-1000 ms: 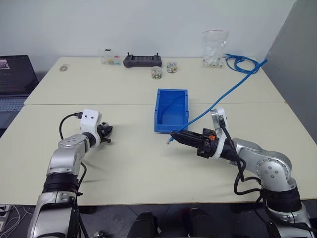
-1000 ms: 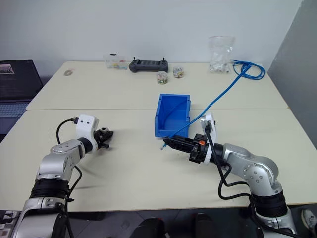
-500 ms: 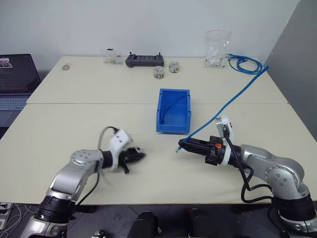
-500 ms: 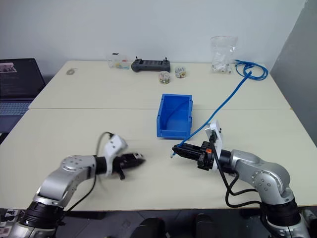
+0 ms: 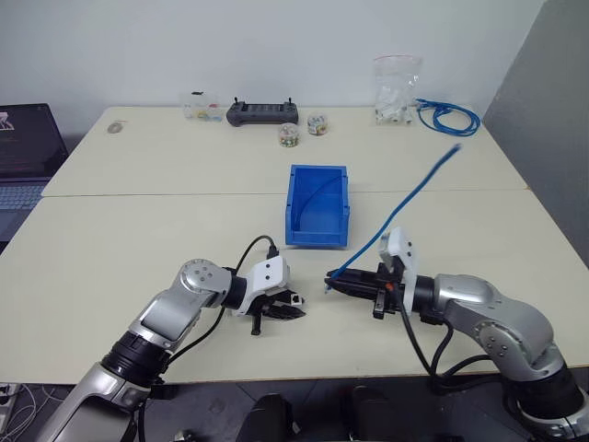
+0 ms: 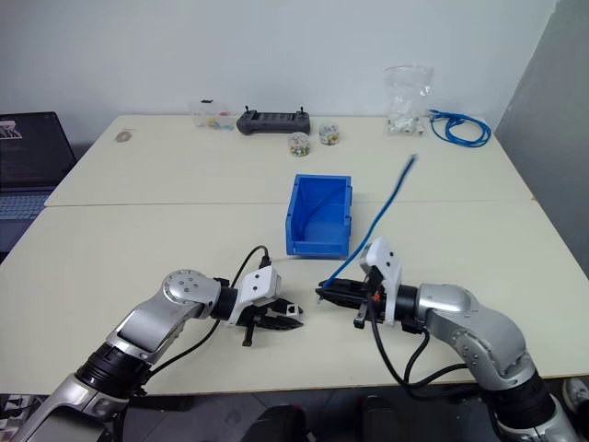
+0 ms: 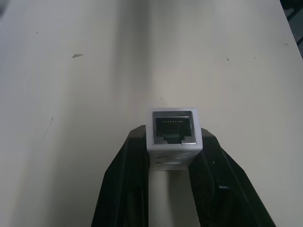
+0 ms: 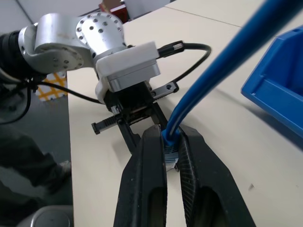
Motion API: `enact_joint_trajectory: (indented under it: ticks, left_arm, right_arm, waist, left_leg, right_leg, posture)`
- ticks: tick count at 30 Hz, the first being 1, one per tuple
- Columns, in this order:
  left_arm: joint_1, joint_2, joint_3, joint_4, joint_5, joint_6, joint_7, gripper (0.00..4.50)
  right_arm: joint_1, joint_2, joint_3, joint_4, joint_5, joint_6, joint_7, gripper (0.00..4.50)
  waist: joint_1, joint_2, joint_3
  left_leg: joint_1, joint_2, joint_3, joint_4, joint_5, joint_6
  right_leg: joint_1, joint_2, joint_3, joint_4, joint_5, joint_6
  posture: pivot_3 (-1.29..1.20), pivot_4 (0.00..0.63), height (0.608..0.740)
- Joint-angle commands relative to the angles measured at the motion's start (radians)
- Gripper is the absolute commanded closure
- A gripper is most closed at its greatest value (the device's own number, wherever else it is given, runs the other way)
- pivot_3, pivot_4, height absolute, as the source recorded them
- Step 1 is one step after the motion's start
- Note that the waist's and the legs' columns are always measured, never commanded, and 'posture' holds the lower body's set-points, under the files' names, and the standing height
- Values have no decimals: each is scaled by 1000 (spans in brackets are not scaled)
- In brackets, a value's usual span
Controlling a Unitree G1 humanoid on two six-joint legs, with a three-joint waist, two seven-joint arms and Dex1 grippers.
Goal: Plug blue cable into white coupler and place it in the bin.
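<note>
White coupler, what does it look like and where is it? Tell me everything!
The white coupler is a tiny boxy block of pale plastic. Its square socket faces outward, ringed with shiny metal, with a row of thin contacts inside. Nothing is plugged in yet. The left gripper is shut on it, one black finger on each side, holding it just above the beige table.

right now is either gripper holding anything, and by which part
Both are. The left gripper holds the white coupler by its two sides, socket facing outward. The right gripper pinches the blue cable at its plug end.
</note>
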Motion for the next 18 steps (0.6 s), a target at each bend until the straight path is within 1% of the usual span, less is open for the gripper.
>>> enact_joint_trajectory:
  ticks: [1,3,10,18]
  left_arm:
    - [1,-17,-41,46,57,4,3,3700]
    - [-1,-20,-44,47,65,10,2,3700]
    - [2,-26,-47,47,71,25,7,3700]
    - [-1,-32,-46,50,78,30,5,3700]
  right_arm:
    - [-61,20,68,49,-106,-97,64,4411]
    - [-88,29,98,85,-154,-132,88,4411]
    - [-120,68,149,144,-245,-183,125,4411]
    - [-144,120,177,210,-319,-211,147,4411]
  waist:
    - [2,0,0]
    - [5,-1,0]
    - [7,-1,-1]
    - [8,-1,-1]
  left_leg:
    - [0,0,0,0,0,0]
    - [0,-1,0,1,0,0]
    - [0,-1,-1,1,0,0]
    - [1,-1,-1,1,0,0]
  right_leg:
    - [0,0,0,0,0,0]
    - [1,0,0,0,0,0]
    - [1,0,0,1,0,0]
    - [1,0,0,1,0,0]
  posture:
    - [0,150,740]
    - [0,150,740]
    - [0,150,740]
    - [0,150,740]
